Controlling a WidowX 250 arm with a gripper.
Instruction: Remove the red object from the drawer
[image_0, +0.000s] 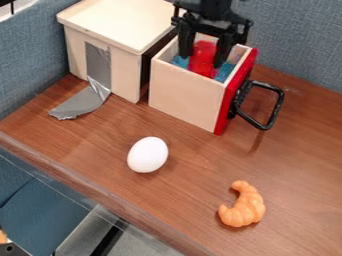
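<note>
So the wooden tabletop (194, 150) carries everything, and the biggest thing on it is a pale wooden cabinet (120, 22), backed up near the blue partition (307, 40). My guess is that's so it won't slide when somebody tugs on it.

Next size down is the drawer (184, 97), pulled out with its red front facing away from the cabinet. Makes sense, the claw (202, 59) needs that open top to get in from above. The claw is open, pointing down with one finger each side of the red object. Looks like it's lined up for a squeeze, but I can't tell if either finger touches.

Then there's silver tape (99, 65) running down the cabinet's side onto the tabletop, probably an anchor. The black handle (274, 107) sticks out from the red front, so it's off to the side of the lift.

The white egg (147, 155) and orange croissant (243, 205) sit well apart out front, likely just distractors.

Last up, the red object (202, 57) itself: in the drawer, with blue stuff (224, 71) around it. I'd close gently and go straight up, since a sideways pull could catch the drawer wall.
</note>
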